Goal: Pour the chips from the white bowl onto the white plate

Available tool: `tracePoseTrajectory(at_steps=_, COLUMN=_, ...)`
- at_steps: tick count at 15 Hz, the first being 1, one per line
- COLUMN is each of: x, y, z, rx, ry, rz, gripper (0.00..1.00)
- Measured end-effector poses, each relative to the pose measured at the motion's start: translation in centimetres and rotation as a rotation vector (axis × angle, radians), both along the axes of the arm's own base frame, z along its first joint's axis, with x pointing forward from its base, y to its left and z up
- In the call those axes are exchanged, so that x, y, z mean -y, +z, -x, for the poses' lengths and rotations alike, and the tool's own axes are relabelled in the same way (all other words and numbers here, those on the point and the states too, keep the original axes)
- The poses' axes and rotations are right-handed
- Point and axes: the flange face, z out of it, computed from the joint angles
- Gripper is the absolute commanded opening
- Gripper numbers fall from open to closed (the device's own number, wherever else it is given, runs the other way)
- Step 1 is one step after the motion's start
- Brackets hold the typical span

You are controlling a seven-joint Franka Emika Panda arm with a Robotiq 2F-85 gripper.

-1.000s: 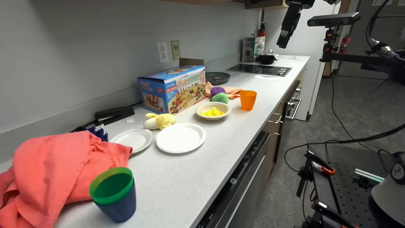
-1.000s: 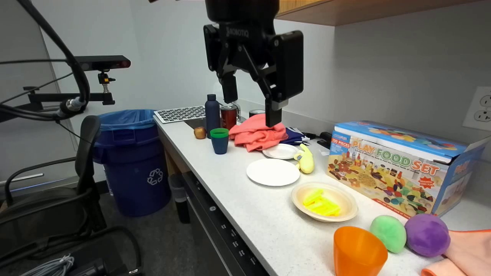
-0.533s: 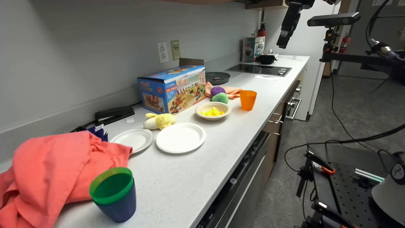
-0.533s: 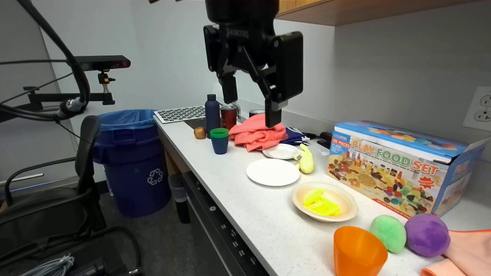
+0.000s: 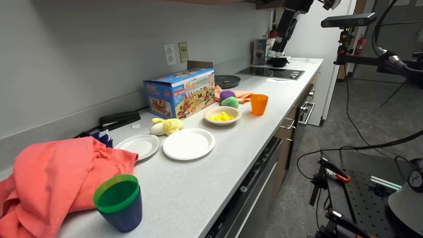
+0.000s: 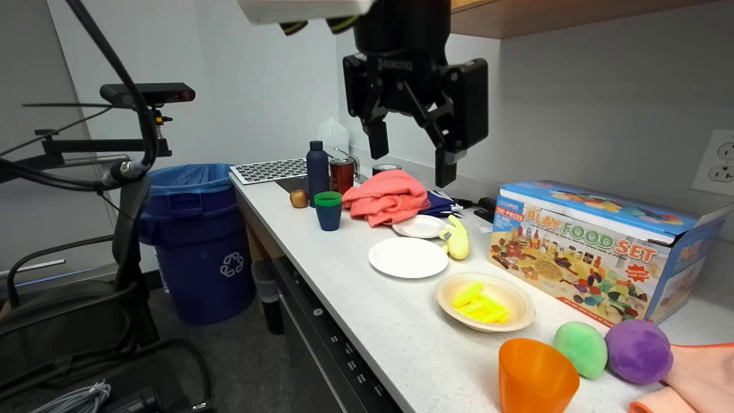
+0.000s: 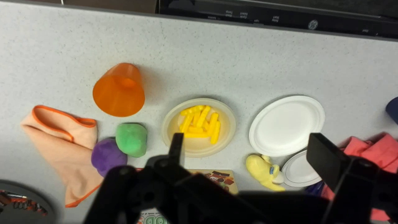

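The bowl point(image 5: 222, 124) looks cream-coloured and stands upright on the counter. It also shows in an exterior view point(image 6: 520, 298) and the wrist view point(image 7: 200, 148). The yellow chips point(image 5: 223, 116) lie heaped inside it, clearest in the wrist view point(image 7: 199, 123). The wider white plate point(image 5: 189, 144) lies flat beside the bowl and holds nothing; it also shows in the wrist view point(image 7: 287, 124). My gripper point(image 6: 412, 171) is open, empty and high above the counter. In the wrist view its fingers point(image 7: 245, 137) stand wide apart, one overlapping the bowl's edge, one near the plate's edge.
A smaller white plate point(image 5: 140, 145) and a pale yellow toy point(image 5: 168, 126) lie by the wider plate. An orange cup point(image 5: 259, 105), green ball point(image 6: 580, 349) and purple ball point(image 6: 639, 351) stand near the bowl. A play food box point(image 5: 180, 94) is behind. A coral cloth point(image 5: 66, 178) lies at one end.
My gripper holds still at first, then in the last half second shifts left in one exterior picture and right in its opposite, staying open. The bowl, chips and plates have not moved.
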Motion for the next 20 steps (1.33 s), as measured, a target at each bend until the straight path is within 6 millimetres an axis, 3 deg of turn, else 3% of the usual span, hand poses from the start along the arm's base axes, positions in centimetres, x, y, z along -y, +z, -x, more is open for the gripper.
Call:
tracePoseTrajectory(at_steps=9, x=-0.6, y=-4.4, z=-9.6, rx=-0.018, ry=-0.010, rz=0.060, gripper=1.00)
tracePoseTrajectory(at_steps=15, x=-0.5, y=-4.4, z=-10.4, rx=-0.020, ry=-0.012, rz=0.064, gripper=1.00)
tracePoseTrajectory(at_steps=20, x=-0.4, y=-5.8, z=-11.1, rx=-0.037, ry=-0.039, rz=0.077, gripper=1.00)
